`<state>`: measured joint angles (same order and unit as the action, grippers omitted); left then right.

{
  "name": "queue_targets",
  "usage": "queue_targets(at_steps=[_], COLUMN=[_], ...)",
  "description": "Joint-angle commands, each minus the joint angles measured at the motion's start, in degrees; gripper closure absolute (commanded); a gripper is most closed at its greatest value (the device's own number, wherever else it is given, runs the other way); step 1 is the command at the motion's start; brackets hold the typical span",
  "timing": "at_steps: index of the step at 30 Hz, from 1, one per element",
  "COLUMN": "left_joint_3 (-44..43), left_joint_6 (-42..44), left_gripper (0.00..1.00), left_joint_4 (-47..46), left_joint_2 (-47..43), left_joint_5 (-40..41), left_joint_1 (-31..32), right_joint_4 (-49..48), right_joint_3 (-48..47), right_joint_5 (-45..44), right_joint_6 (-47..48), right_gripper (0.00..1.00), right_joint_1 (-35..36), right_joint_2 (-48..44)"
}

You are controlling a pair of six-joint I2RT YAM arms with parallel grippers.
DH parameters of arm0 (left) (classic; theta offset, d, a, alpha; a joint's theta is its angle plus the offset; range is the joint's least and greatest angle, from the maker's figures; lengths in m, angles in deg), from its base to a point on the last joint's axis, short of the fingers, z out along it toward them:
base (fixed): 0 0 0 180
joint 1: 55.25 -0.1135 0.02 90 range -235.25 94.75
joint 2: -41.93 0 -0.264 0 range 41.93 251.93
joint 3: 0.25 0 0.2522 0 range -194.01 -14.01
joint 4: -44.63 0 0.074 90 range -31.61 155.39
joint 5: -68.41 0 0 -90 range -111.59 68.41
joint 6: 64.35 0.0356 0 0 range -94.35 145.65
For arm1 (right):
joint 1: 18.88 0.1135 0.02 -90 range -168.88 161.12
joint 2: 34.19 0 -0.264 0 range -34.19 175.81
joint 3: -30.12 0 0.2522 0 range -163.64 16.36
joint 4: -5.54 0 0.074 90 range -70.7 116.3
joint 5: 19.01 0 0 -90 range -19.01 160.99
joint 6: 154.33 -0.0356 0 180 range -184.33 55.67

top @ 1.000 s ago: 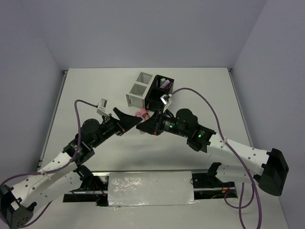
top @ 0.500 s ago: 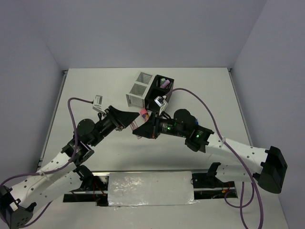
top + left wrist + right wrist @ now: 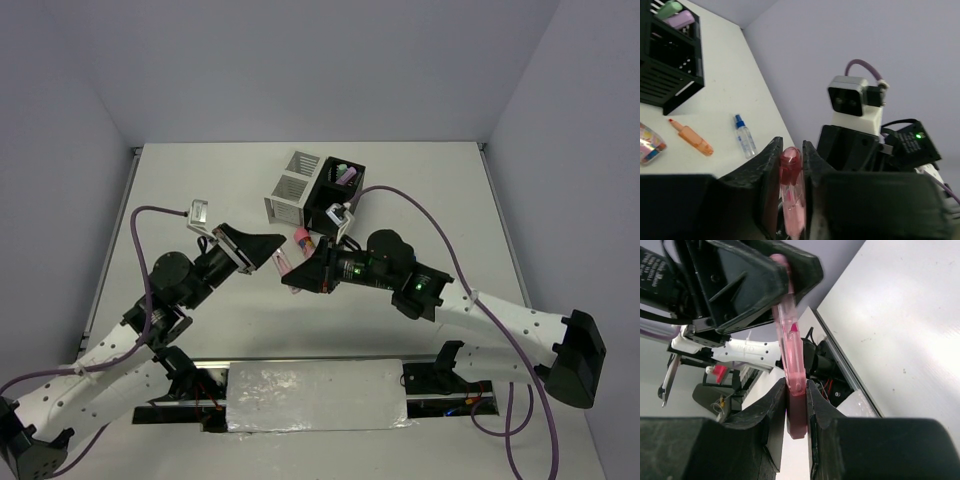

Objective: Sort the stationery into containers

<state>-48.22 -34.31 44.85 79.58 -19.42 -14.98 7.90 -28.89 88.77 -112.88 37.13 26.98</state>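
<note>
Over the last second the left arm had swung its wrist outward and away from the boxes, and the right gripper [image 3: 296,277] had barely moved, so that the two were now a short way apart. The white container [image 3: 292,188], the black container [image 3: 335,195] and the stubby pink tube [image 3: 302,238] lay where they had been.

Both grippers were clenched on one pink pen [image 3: 283,262]. The left wrist view showed the left gripper's fingers [image 3: 771,165] pressed against the pen's sides. The right wrist view showed the right gripper's fingers [image 3: 777,405] nipping the opposite end. The pen bridged the short gap between the two hands, clear of the table [image 3: 200,180].

Just beyond the fingertips lay the stubby pink tube, and past it stood the two containers side by side. An orange highlighter [image 3: 690,140] and a clear blue-capped bottle [image 3: 745,137] lay flat ahead of the left hand, near each other but apart. The right arm's wrist camera [image 3: 855,102] and dark body blocked the right part of the left hand's forward view. A green pen [image 3: 670,7] and a purple pen [image 3: 680,19] stood in one compartment of the black container.

The held pen was a slim, translucent pink barrel with a rounded, deeper pink end at the left fingers.
</note>
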Motion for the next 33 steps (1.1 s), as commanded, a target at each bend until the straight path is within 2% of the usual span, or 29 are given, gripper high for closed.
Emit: queue_targets(at_steps=[1,2,5,12,21,33], left_joint_3=[-2.0,-1.9,-1.7,0.2,0.2,4.2], left_joint_6=[2.2,2.6,2.5,2.0,1.9,-2.1], left_gripper=[0.78,0.88,1.00,1.00,1.00,1.00], left_joint_4=[-1.4,-1.8,-3.2,-2.8,0.3,-5.9], left_joint_2=[1.3,1.6,2.4,0.8,-1.4,-1.4], left_joint_5=[-1.2,-1.6,-2.6,-2.4,2.0,1.0], left_joint_1=[0.2,0.2,0.2,0.2,0.2,0.2], right_joint_4=[-2.0,-2.0,-1.3,-1.3,-6.5,-14.1], right_joint_3=[-1.7,-1.9,-3.5,-6.5,-2.6,0.9], right_joint_5=[0.9,1.2,1.0,-0.1,-0.6,-1.2], right_joint_6=[0.7,0.8,1.1,2.1,1.1,2.2], right_gripper=[1.00,1.00,1.00,1.00,1.00,1.00], right_joint_1=[0.3,0.3,0.3,0.3,0.4,0.9], right_joint_2=[-0.5,-0.3,0.8,1.4,-1.0,-3.3])
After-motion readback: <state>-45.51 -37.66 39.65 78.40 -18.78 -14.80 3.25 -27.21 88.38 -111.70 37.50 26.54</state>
